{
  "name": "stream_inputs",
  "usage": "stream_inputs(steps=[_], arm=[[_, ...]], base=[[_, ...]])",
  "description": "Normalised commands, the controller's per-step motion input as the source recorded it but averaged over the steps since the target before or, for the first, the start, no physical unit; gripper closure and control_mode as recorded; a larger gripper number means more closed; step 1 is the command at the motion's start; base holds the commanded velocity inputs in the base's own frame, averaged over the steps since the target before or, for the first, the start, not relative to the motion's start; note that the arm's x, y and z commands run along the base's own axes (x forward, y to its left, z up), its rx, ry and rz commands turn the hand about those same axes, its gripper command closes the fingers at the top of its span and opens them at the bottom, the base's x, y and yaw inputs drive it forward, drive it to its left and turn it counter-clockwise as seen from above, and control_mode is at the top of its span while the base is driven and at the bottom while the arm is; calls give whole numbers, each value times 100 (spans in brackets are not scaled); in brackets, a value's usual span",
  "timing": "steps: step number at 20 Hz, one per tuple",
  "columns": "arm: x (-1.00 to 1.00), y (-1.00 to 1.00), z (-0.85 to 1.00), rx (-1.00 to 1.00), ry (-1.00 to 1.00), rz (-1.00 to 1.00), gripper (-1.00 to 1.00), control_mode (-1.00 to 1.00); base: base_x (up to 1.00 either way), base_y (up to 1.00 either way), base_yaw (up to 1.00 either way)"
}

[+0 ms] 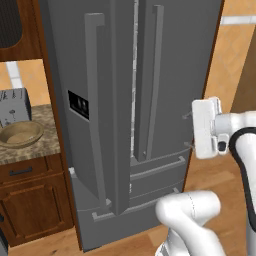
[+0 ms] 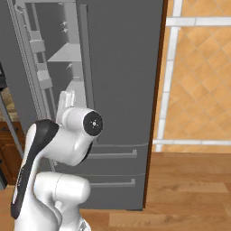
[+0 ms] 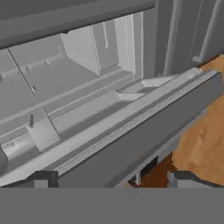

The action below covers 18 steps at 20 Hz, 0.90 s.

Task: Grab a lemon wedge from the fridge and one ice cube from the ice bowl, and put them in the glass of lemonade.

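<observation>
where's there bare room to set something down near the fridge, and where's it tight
Free: the strip of granite counter in front of the ice bowl, and the pale fridge shelves seen past the open door. Crowded: the back of the counter, where the bowl sits right against the toaster.

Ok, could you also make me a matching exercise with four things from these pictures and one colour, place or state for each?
Things:
1. fridge
2. ice bowl
3. toaster
4. fingers

Descriptions:
A. tan, on the speckled counter
B. dark, standing wide apart, holding nothing
C. tall and grey, with one door open
D. silver, behind the bowl on the counter

Right pairs: 1-C, 2-A, 3-D, 4-B.
</observation>
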Motion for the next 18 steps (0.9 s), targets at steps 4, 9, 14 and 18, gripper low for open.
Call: stream_inputs(steps=[4, 9, 14, 18], arm=[[100, 64, -100, 27, 31, 7, -100, -100], [97, 58, -80, 3, 18, 17, -100, -100], [100, 1, -20, 0, 2, 26, -100, -100], [86, 65, 0, -5, -1, 30, -100, -100]], base=[[0, 0, 0], [0, 0, 0], [0, 0, 0], [0, 0, 0]])
